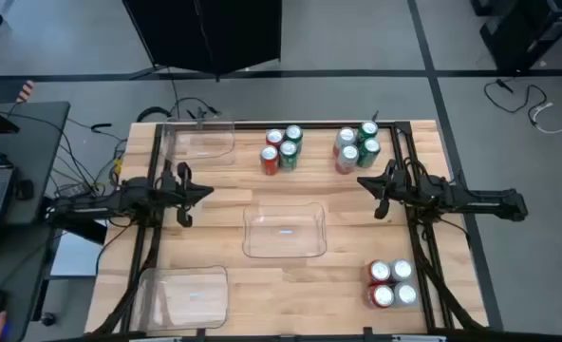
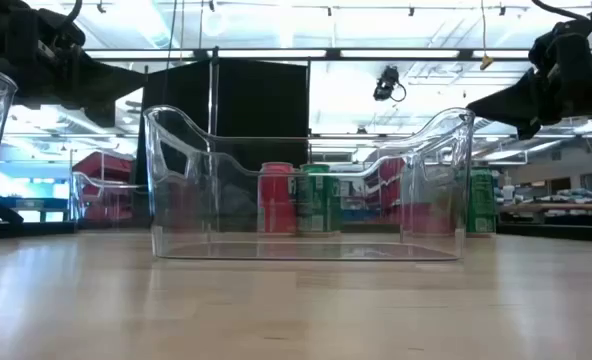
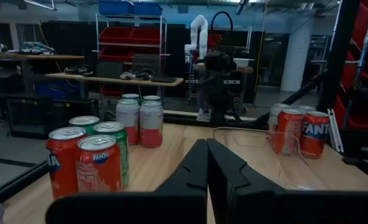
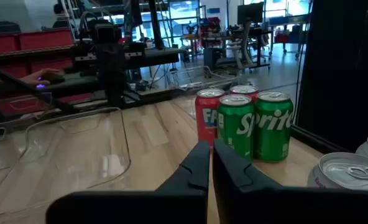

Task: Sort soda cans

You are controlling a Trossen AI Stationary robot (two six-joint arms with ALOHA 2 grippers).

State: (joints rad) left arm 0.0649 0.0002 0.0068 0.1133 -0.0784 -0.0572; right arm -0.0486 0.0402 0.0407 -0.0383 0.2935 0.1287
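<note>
Nothing has been sorted yet, by the look of it: all three clear trays sit empty and every can stands loose on the bench [image 1: 290,275].

Nearest the front edge are one empty tray [image 1: 184,296] at the left corner and a cluster of four cans [image 1: 391,283] at the right corner, red and silver-white mixed. In the middle lies the second tray [image 1: 284,231], with bare wood all around it. That is the roomiest stretch for carrying.

Level with it, the left claw [image 1: 205,190] hangs closed and empty over the left side. The right claw [image 1: 364,181] hangs the same way on the right, pinched shut, holding nothing.

Farther back stand two more mixed clusters, red and green cans [image 1: 282,150] near the centre and green and silver-white cans [image 1: 357,147] to their right, close to the right claw. The third tray [image 1: 201,142] sits at the far left corner, tight to the back edge.

I'd judge all twelve cans still need moving.
</note>
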